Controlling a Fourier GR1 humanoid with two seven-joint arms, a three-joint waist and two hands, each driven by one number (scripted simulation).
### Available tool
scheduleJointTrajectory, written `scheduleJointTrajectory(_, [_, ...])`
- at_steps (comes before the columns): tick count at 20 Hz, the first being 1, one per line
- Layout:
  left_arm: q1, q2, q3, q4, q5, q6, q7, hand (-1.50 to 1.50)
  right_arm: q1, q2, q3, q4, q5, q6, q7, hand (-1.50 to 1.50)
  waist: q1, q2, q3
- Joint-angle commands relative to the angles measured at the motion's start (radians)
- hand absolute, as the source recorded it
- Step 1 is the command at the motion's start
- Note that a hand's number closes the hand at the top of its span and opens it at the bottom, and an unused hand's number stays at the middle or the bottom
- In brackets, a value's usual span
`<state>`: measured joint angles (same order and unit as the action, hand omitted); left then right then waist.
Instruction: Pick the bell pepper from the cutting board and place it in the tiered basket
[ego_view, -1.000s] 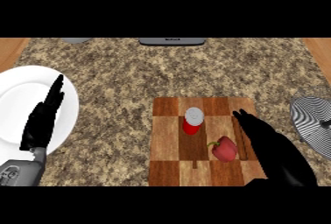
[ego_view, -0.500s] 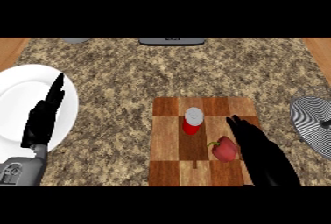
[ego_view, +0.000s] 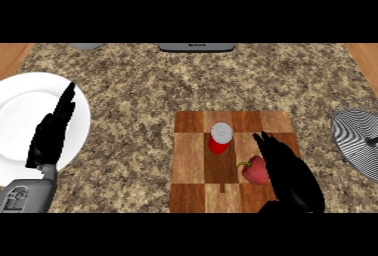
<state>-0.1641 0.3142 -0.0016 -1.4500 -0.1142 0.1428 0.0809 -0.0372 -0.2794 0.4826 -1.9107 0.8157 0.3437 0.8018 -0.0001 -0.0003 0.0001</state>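
The bell pepper (ego_view: 255, 172) is seen at the lower right of the cutting board (ego_view: 192, 170). The right hand (ego_view: 291, 175) is held close beside it, fingers straight and empty, apparently so a grasp can be closed.

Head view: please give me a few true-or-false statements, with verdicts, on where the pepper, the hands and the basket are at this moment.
1. The bell pepper lies on the cutting board. True.
2. The right hand holds the bell pepper in the air above the tiered basket. False: the pepper is on the board, and the hand is at its right side with fingers straight.
3. The tiered basket is at the view's right edge, off the cutting board. True.
4. The left hand is curled round the red can. False: the left hand is open over the white plate at the left, and the can stands on the board.
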Motion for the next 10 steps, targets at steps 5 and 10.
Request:
scheduleJointTrajectory(5, [0.059, -0.026, 0.044, 0.013, -0.037, -0.03, -0.07, 0.0, 0.056, 0.007, -0.055, 0.012, 0.022, 0.028, -0.094, -1.5, -0.001, 0.0, 0.0])
scheduleJointTrajectory(10, [0.015, -0.041, 0.047, -0.041, -0.044, -0.07, 0.019, 0.0, -0.064, 0.117, -0.077, 0.082, 0.032, 0.118, -0.025, -1.5, 0.001, 0.0, 0.0])
